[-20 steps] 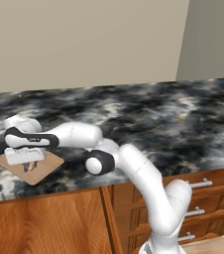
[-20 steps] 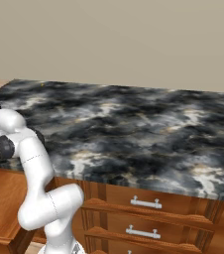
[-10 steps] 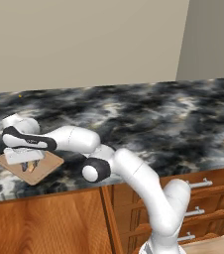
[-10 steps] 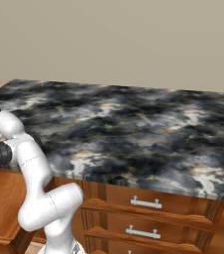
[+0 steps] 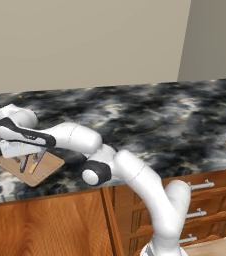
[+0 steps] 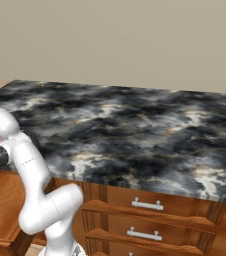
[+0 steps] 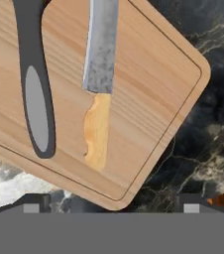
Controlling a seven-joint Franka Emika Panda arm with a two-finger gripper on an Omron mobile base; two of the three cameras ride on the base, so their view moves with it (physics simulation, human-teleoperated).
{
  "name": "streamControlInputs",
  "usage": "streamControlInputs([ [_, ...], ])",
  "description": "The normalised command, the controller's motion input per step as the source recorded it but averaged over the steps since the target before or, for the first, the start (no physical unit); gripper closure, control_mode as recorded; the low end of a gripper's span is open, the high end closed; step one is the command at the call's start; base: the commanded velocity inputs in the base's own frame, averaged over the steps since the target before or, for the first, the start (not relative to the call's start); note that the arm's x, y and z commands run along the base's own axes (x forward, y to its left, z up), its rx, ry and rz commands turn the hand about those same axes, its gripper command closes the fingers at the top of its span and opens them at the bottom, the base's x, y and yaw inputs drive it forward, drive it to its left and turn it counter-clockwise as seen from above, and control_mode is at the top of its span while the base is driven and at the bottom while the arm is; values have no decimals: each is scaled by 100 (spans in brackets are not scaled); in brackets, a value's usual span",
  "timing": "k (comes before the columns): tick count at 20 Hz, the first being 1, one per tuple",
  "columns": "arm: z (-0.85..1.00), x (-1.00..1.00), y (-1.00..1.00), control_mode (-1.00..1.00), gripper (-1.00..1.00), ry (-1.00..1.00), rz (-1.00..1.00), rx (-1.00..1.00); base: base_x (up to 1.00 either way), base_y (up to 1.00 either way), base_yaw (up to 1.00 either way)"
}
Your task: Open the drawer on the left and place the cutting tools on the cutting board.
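The cutting board [image 5: 46, 170] lies at the counter's front left, and the hand view shows it from close above [image 7: 148, 94]. Both cutting tools rest side by side on it. The knife [image 7: 97, 130] has a light wooden handle and a grey blade, seen also as the knife [image 5: 35, 164]. To its left is the dark-grey peeler [image 7: 35, 99], or peeler [image 5: 23, 163]. My gripper [image 5: 27, 155] hovers just above them, open, with nothing between the fingers [image 7: 113, 204]. The wide drawer is open and partly in view.
The black marbled counter [image 5: 150, 120] stretches to the right, with a wall behind it. Narrow stacked drawers [image 6: 146, 204] with silver handles sit under its right part. The open wooden drawer is below the board. My elbow [image 5: 96, 172] overhangs the counter edge.
The elbow has dropped a little and swung toward the counter's front edge. The hand stays over the board, shifted slightly left. Knife and peeler lie still.
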Motion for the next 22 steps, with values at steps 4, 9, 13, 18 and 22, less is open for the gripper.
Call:
streamControlInputs([
  [4,99,-76,-59,-100,-100,-14,6,3,0,0,0],
  [9,87,-80,-82,-100,-100,-9,9,0,0,0,0],
  [13,77,-76,-99,-100,-100,-2,10,0,0,0,0],
  [18,61,-76,-100,-100,-100,0,10,6,0,0,0],
  [22,50,-69,-100,-100,-100,0,11,14,0,0,0],
])
